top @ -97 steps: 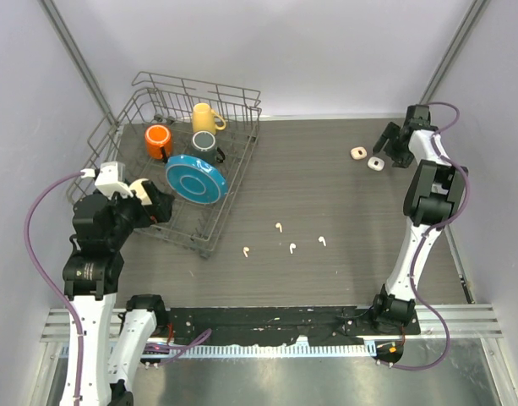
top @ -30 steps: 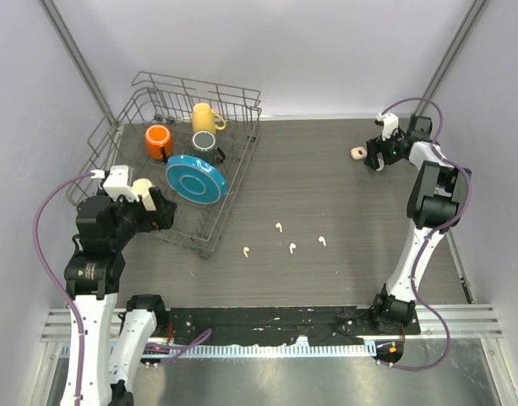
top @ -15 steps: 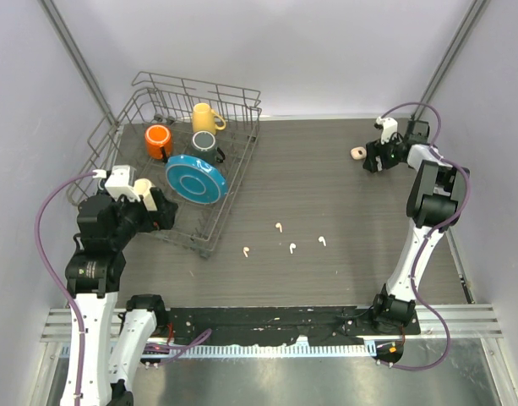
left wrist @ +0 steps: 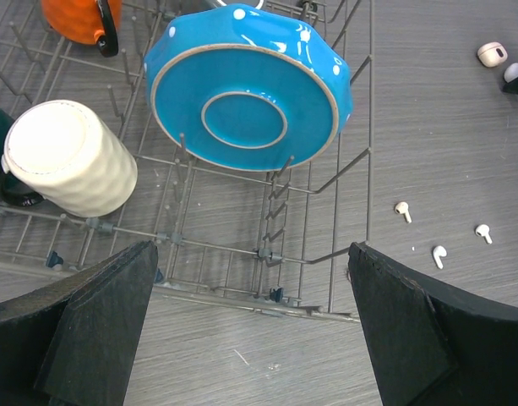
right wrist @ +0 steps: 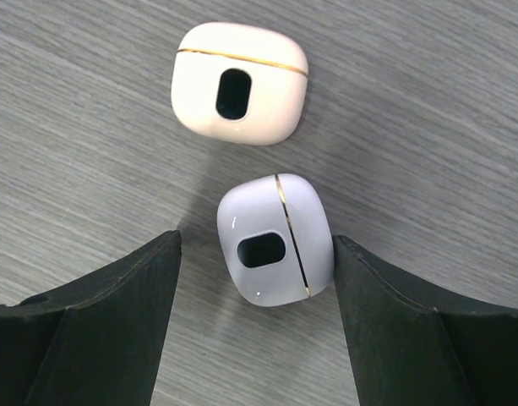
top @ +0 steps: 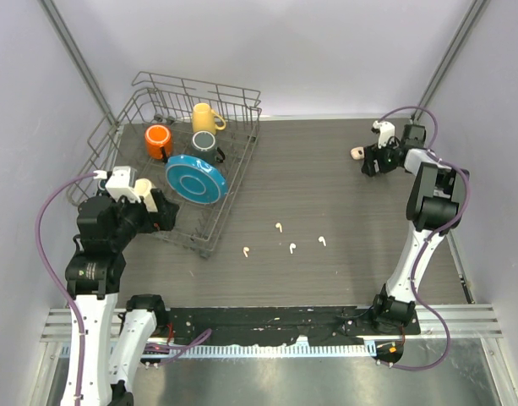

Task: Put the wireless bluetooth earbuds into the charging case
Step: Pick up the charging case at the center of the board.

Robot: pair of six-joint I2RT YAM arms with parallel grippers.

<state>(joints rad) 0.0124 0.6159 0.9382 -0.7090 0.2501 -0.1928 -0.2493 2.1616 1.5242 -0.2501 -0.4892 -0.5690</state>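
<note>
At two o'clock on the surface point(top: 326, 186), my right fingers point(right wrist: 115, 321) stand spread astride the white case point(right wrist: 275, 249), not yet pinching. My left fingers point(left wrist: 89, 321) gape wide over the rack point(left wrist: 264, 252). All four earbuds point(top: 292, 248) lie loose mid-surface; none is inserted yet.

Shows smooth, glossy plastic on the cream charging case point(right wrist: 240, 83) and the pale charging case point(right wrist: 275, 239). Reads as matt wood grain on the table point(top: 326, 186), thin metal wire in the dish rack point(left wrist: 371, 101).

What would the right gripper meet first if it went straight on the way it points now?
Most likely the bluish-white charging case, which sits between the open fingers of the right gripper, close to one of them. The cream case lies beyond it. Depth is hard to judge here.
</note>
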